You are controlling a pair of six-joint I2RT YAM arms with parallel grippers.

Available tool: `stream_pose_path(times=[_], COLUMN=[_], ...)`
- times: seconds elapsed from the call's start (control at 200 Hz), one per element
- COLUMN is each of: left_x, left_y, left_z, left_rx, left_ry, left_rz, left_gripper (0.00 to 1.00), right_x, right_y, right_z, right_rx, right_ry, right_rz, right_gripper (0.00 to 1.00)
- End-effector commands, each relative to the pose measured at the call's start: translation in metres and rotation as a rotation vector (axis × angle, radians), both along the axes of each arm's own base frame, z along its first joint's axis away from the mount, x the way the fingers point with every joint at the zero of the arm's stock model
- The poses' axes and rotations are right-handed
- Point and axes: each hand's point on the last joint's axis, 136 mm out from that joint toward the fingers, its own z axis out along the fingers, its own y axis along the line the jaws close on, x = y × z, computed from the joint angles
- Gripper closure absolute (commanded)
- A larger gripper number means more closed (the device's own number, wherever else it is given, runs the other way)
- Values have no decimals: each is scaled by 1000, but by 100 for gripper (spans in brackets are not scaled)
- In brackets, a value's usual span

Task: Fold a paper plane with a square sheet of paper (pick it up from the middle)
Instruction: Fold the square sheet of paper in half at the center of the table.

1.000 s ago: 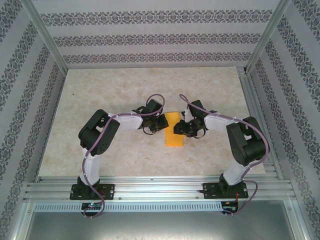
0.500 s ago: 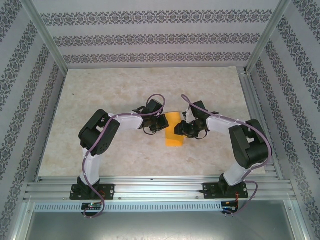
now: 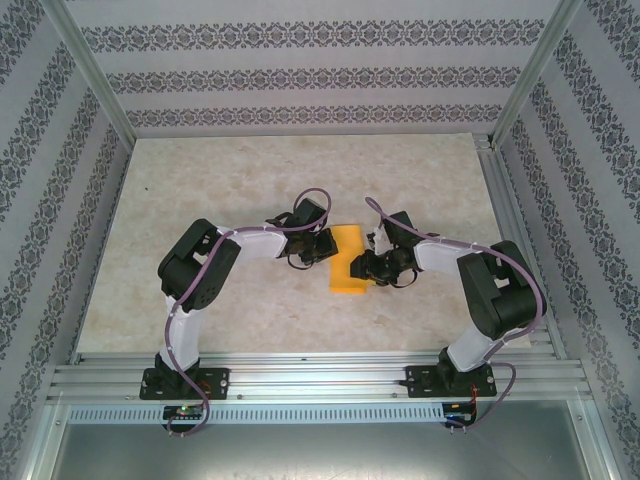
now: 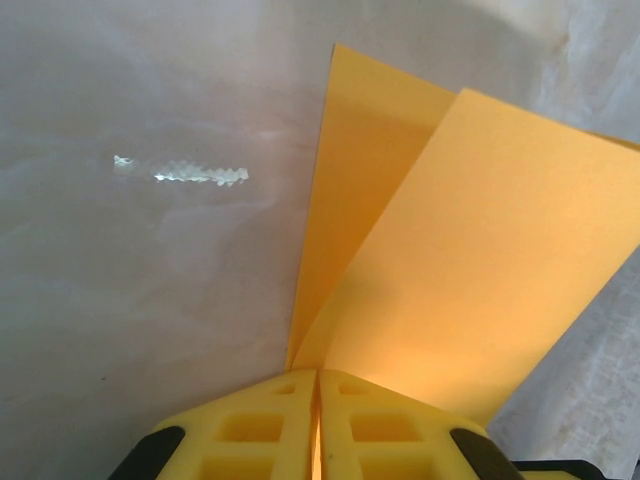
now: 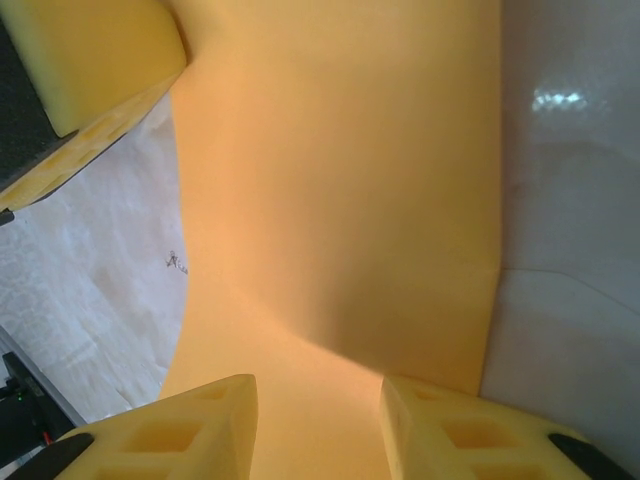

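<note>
Left wrist view: left gripper (image 4: 317, 380) clenched on thin orange-yellow square sheet of paper (image 4: 470, 270), layers splayed, mid pale marbled table (image 3: 200, 180); probably anchoring it while right gripper (image 5: 318, 410), jaws apart astride the sheet, creases.

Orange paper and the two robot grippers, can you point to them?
orange paper (image 3: 346, 285): top view, its near flat part.
left gripper (image 4: 317, 400): left wrist view, where its shut yellow fingertips meet.
right gripper (image 5: 318, 425): right wrist view, the gap between its yellow fingertips.
</note>
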Motion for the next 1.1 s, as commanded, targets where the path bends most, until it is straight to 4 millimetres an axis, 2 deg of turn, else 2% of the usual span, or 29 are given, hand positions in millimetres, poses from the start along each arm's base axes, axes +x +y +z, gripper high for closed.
stream_pose_path(times=[0.0, 0.075, 0.21, 0.475, 0.549, 0.614, 0.789, 0.874, 0.989, 1.099], left_x=[-18, -19, -19, -19, -19, -19, -20, -19, -18, -19], left_y=[10, 11, 10, 10, 10, 10, 10, 10, 9, 10], left_z=[-30, -30, -29, -29, -29, -29, -29, -27, -27, -29], left_rx=[98, 100, 95, 98, 98, 99, 101, 98, 98, 101], left_ry=[65, 66, 65, 64, 64, 64, 63, 61, 59, 63], left_rz=[-25, -26, -26, -27, -29, -28, -31, -30, -33, -32], left_gripper=[88, 88, 88, 88, 88, 88, 88, 88, 88, 88], right_x=[-6, -7, -12, -29, -29, -29, -25, -28, -34, -42], right_y=[-7, 1, 7, -8, -10, -10, 1, 5, 5, -4], right_z=[3, 18, 21, -23, -25, -19, 14, 16, 3, -17], right_rx=[-33, 27, 62, -54, -74, -77, 2, 32, 22, -40], right_ry=[-2, -23, -20, 71, 76, 66, 1, 0, 29, 71], right_rz=[-2, 4, 11, 0, 4, 8, 20, 26, 24, 14], right_gripper=[61, 61, 61, 61, 61, 61, 60, 60, 60, 60])
